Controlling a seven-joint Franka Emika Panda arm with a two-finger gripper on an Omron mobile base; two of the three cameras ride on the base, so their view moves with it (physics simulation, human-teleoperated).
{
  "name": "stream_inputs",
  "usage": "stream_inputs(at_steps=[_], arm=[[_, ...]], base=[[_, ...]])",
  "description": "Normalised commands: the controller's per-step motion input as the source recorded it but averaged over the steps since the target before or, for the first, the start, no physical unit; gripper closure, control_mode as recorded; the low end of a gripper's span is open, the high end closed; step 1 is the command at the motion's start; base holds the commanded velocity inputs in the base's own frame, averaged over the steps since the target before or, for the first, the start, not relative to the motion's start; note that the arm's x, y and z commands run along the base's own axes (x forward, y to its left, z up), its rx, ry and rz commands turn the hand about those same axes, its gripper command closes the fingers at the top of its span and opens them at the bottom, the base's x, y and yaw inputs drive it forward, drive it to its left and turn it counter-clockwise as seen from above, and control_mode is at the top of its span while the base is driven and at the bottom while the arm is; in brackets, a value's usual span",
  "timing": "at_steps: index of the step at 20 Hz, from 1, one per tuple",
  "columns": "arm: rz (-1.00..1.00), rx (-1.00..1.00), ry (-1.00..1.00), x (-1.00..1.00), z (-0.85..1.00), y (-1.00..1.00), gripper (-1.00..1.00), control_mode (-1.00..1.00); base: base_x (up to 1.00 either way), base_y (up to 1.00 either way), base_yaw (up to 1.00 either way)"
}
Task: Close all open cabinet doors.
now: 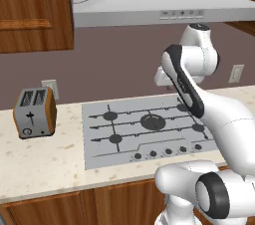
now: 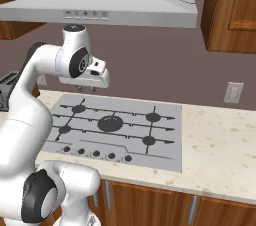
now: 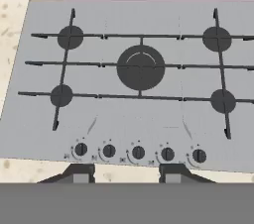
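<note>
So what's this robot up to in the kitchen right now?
Its white arm hangs over the gas cooktop, with its hand open, empty and pointing down at the burners. It touches nothing. A toaster sits on the counter to the left, and wooden wall cabinets flank the range hood.

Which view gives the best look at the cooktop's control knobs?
The hand view: it looks straight down on the cooktop, with all five knobs large along the near edge. The left base view shows the same row small and at an angle; the right base view shows them small, beside the arm.
</note>
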Motion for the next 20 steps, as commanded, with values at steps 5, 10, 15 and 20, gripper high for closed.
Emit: stream_inputs(at_steps=[5, 10, 15, 20], arm=[[0.0, 0.0, 0.12, -0.31, -0.07, 0.0, -1.0, -1.0], [-0.02, 0.0, 0.15, -0.92, -0.29, 0.0, -1.0, -1.0], [-0.06, 0.0, 0.09, -0.97, -0.14, 0.0, -1.0, -1.0], [-0.07, 0.0, 0.1, -0.96, 0.1, -0.02, -1.0, -1.0]], base=[[0.0, 0.0, 0.0], [0.0, 0.0, 0.0], [0.0, 0.0, 0.0], [0.0, 0.0, 0.0]])
